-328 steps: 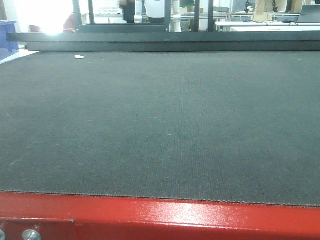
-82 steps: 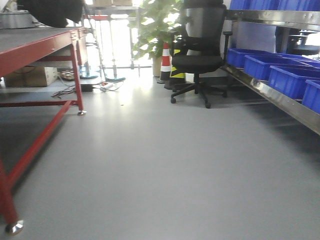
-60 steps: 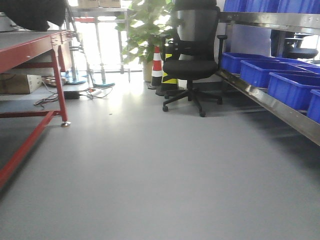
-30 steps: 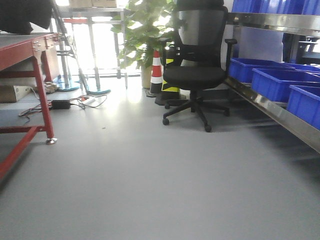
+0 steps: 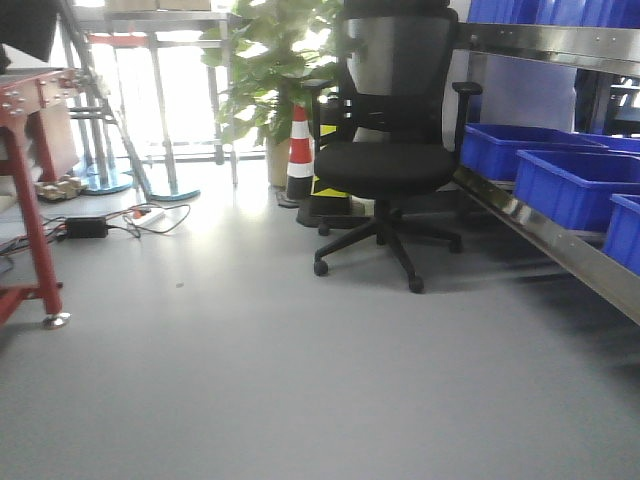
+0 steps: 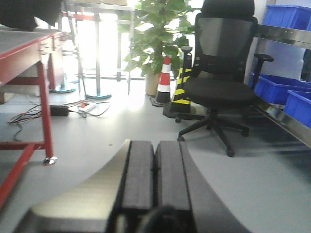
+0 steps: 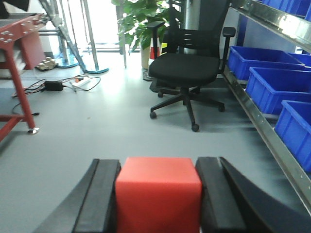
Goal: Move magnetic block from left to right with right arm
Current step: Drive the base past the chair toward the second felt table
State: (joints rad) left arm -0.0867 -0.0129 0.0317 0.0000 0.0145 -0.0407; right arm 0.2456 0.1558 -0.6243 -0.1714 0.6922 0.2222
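My right gripper (image 7: 158,165) is clamped on the block (image 7: 158,199), a plain red cube sitting squarely between my two dark fingers (image 7: 103,196), one pad flat against each side. Its top face is level, and its lower part runs off the bottom of my right wrist view. My left gripper (image 6: 154,144) holds nothing. Its two pads are pressed together along a thin seam and point forward over the floor (image 7: 97,141).

Past the block there is only that grey floor. Ahead and slightly to my right stands a black chair (image 7: 184,68) on a wheeled star base. Behind it on its left side, a red-and-white cone (image 5: 299,150) stands upright, just beside a yellow-and-black striped object (image 6: 182,85). A leafy plant (image 5: 265,70) rises behind the cone, in front of bright windows.

Along my right side a steel rail (image 7: 265,126) runs away from me, carrying a row of blue bins (image 7: 272,73).

On my left only a corner of the red table (image 7: 19,34) shows, with one leg (image 7: 17,92) coming down to a round foot on the floor. Between the table and the plant a power strip (image 7: 80,82) lies on the floor among loose cables (image 7: 34,87).
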